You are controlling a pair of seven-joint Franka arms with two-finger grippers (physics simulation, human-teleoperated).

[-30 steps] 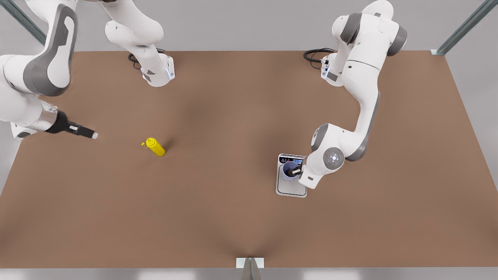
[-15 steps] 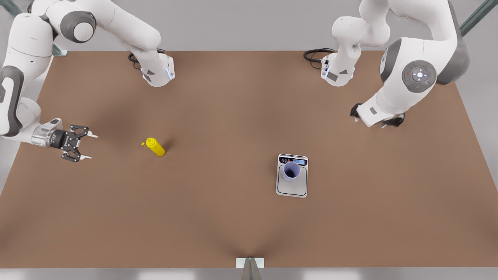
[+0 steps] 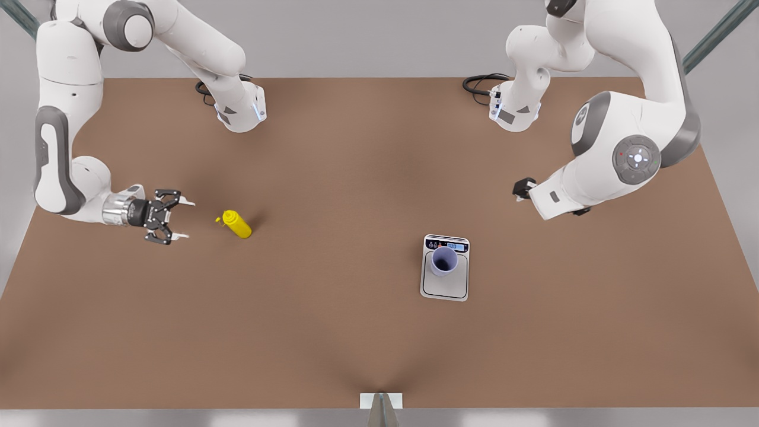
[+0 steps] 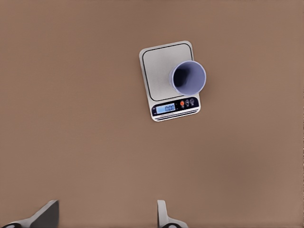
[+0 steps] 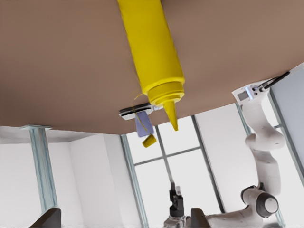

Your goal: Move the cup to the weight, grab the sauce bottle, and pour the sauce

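Sauce bottle stands upright on the bench, towards the front view's left, untouched. The right wrist view shows the nozzle pointing away from the bottle's body; in the front view the tip is too small to judge.

Right pincer stands just beside the bottle, jaws spread wide, holding nothing. Half a second ago it was nearer the bench edge.

Cup stands upright on the weight, unchanged; the left wrist view shows it off-centre on the plate.

Left pincer is largely hidden behind its arm; its wrist view shows the fingertips well apart, empty.
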